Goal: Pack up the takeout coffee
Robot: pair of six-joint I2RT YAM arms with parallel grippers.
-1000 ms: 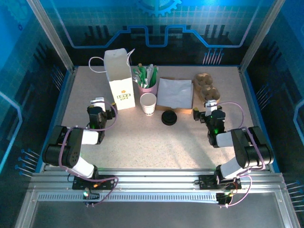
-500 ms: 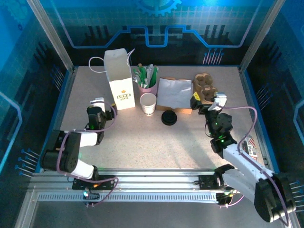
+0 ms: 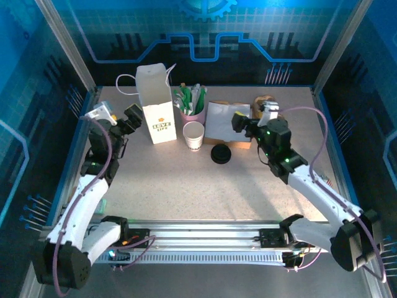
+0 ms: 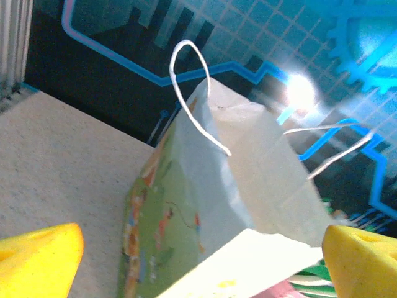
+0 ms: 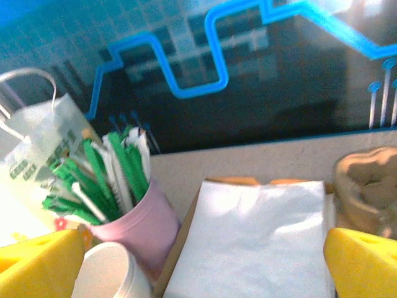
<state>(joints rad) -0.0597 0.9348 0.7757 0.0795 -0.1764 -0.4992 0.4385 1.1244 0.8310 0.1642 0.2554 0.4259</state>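
The takeout coffee is a small white paper cup point(image 3: 193, 135) standing open in front of the pink cup, with its black lid point(image 3: 221, 154) flat on the table to its right. In the right wrist view the cup's rim point(image 5: 108, 273) shows at the lower left. My left gripper point(image 3: 119, 118) hovers open just left of the tall white bag point(image 3: 155, 104), its yellow fingertips point(image 4: 37, 261) wide apart with the bag point(image 4: 205, 205) ahead. My right gripper point(image 3: 254, 121) hangs open over the white napkins point(image 3: 229, 121), holding nothing.
A pink cup of green-and-white sticks point(image 3: 193, 105) stands behind the paper cup, seen close as the pink cup point(image 5: 133, 223). A brown pulp cup carrier point(image 3: 270, 112) lies at the back right. The napkins point(image 5: 254, 242) rest on brown card. Frame posts and walls ring the table.
Both arms have risen from low over the middle of the table and reached toward the back: the left one to the bag's left side, the right one leftward over the napkins. Both grippers stay open.
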